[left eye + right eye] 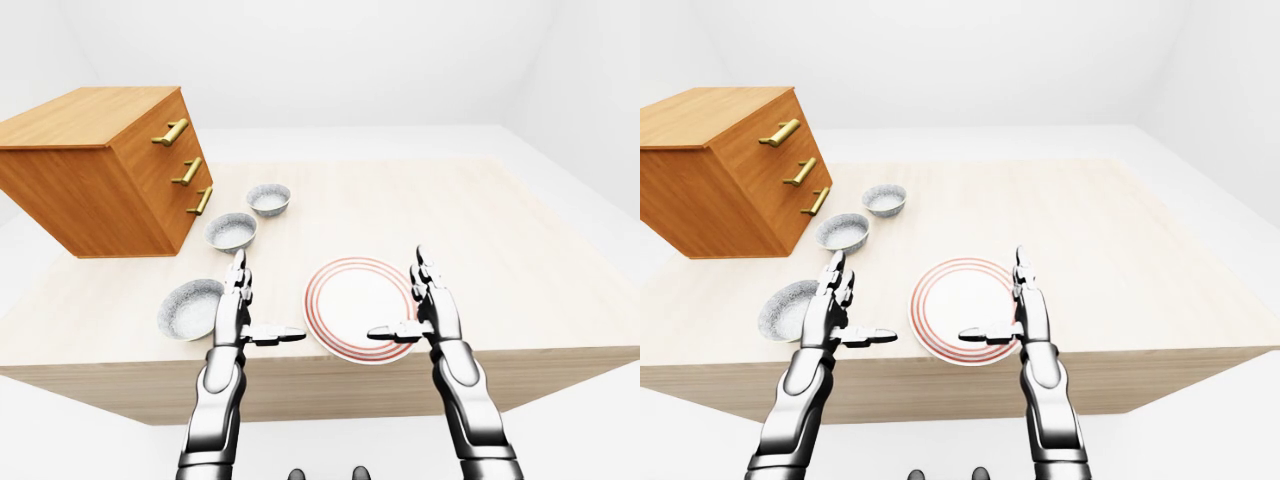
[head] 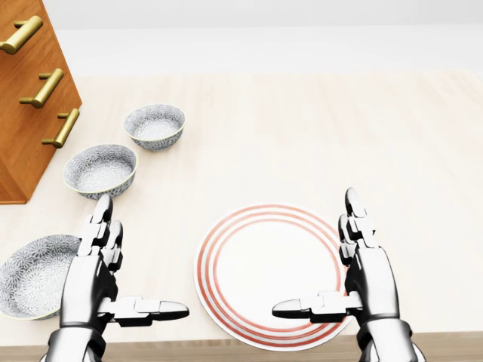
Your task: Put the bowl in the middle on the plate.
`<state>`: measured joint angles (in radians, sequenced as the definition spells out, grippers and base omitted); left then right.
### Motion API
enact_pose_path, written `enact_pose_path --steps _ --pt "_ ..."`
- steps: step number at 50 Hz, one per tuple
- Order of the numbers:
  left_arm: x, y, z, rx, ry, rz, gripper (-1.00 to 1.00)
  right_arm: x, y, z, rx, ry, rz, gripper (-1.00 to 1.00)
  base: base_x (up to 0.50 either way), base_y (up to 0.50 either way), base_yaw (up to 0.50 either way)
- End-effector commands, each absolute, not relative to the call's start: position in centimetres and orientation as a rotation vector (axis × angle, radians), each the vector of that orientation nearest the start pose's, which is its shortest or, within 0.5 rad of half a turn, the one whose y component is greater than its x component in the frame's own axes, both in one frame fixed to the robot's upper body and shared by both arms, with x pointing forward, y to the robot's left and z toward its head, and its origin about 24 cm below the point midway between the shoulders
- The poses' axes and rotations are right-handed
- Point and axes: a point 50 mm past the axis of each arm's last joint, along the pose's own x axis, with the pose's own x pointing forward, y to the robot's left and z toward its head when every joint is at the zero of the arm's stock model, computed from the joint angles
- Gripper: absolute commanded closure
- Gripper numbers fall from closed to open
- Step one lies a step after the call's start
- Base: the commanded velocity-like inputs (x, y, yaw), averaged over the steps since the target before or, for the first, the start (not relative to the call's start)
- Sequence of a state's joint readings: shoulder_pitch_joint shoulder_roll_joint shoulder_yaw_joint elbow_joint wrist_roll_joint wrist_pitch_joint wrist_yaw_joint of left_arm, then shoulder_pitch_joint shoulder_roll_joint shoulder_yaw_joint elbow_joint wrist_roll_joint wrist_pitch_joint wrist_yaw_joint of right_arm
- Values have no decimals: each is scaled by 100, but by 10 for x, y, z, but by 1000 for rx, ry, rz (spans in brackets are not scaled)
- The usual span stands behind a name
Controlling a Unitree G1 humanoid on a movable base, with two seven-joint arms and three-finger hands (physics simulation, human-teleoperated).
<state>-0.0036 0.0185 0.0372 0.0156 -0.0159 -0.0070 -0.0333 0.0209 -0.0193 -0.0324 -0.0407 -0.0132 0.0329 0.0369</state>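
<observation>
one grey, floral-patterned middle bowl [image 2: 100,170] stands upright, untouched.

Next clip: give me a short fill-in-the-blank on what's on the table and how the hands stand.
The table carries ____ patterned bowls in a row.
The plate has ____ rings round its rim.
In the head view, the middle bowl lies to the ____ of the plate.
The left hand and right hand are both ____, holding nothing.
Missing words: three; red; left; open.
</observation>
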Motion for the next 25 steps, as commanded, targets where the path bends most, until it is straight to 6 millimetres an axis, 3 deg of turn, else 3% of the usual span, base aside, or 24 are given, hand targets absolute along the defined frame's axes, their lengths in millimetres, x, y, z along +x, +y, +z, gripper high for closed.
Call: enact_pose_path --steps 1,4,14,19,25 --pt "255 161 39 5 11 12 -100 257 -169 70 -40 -67 -39 -100 0 0 0" --pt "255 161 38 9 14 13 -100 254 -173 64 -46 -40 -48 -100 0 0 0" --pt "255 162 38 8 18 26 -100 248 -184 92 -108 -152 -40 -100 0 0 0" --pt "259 163 32 14 23 30 -100 242 -189 132 -197 -315 -28 -100 0 0 0" --pt "261 162 30 24 18 26 -100 230 -190 163 -308 -439 -5 -100 0 0 0"
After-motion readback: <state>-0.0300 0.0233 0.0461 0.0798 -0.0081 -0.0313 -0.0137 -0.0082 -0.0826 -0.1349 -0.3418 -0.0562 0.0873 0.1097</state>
